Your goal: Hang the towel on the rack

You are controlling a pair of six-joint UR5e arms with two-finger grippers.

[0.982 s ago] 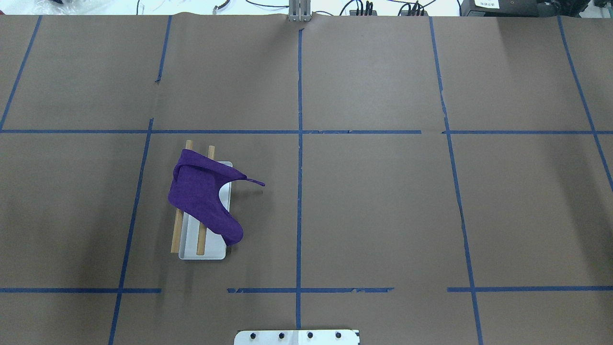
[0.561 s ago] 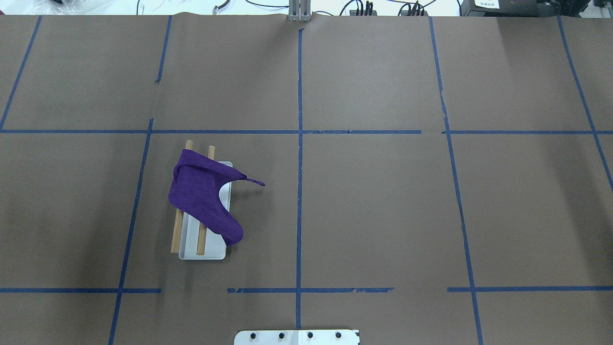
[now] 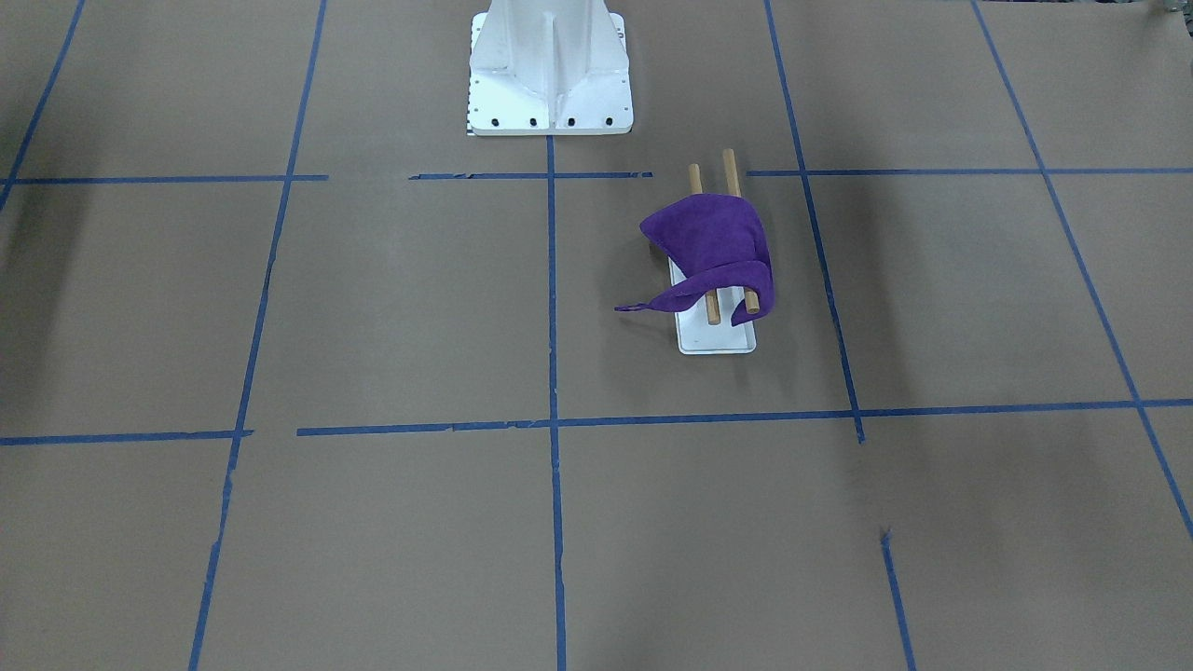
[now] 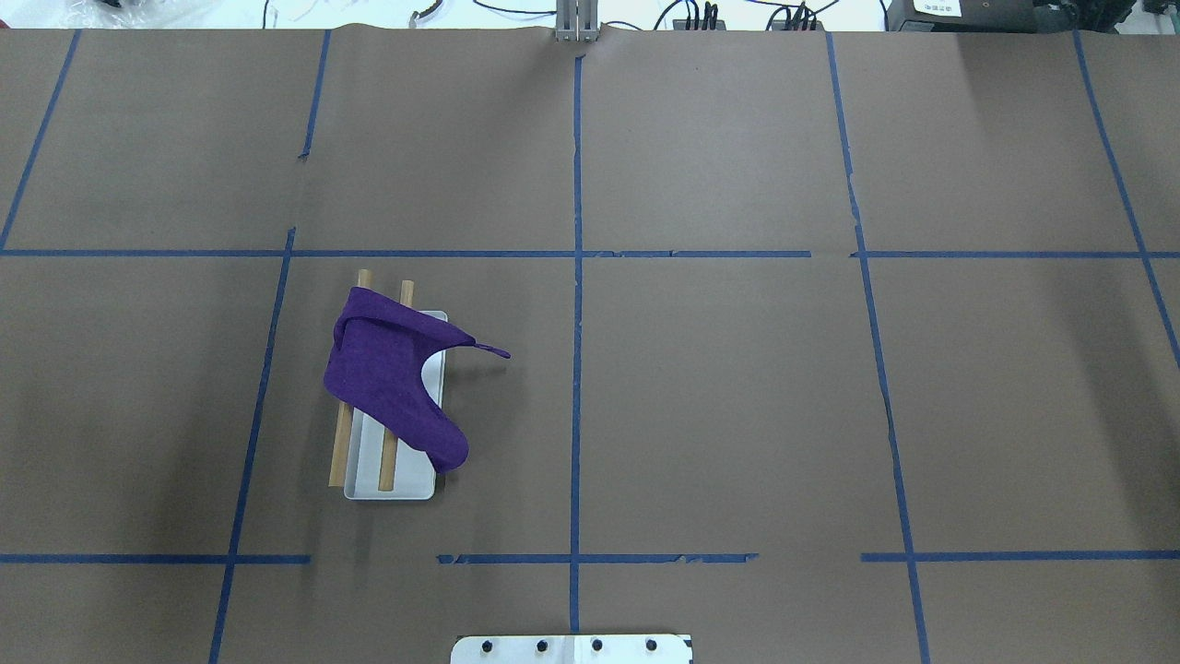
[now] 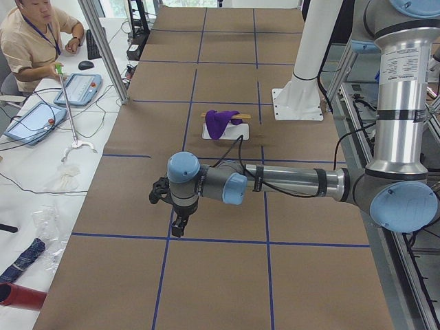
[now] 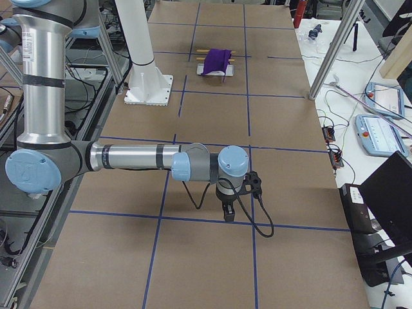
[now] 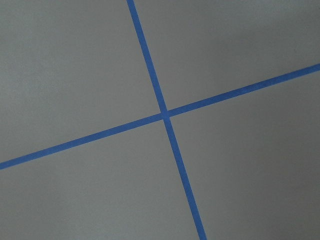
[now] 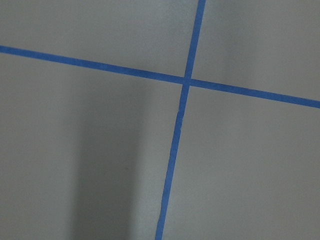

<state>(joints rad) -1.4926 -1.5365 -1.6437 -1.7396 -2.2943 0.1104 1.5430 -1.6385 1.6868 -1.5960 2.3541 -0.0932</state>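
Left pincer hangs apart from towel draped over rack.

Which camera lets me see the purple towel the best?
The overhead exterior view. There the towel is big and sharp, draped across both dowels of the rack. The front-facing view shows it nearly as well. Both side views show it small and far off. The wrist views show only tape lines on paper.
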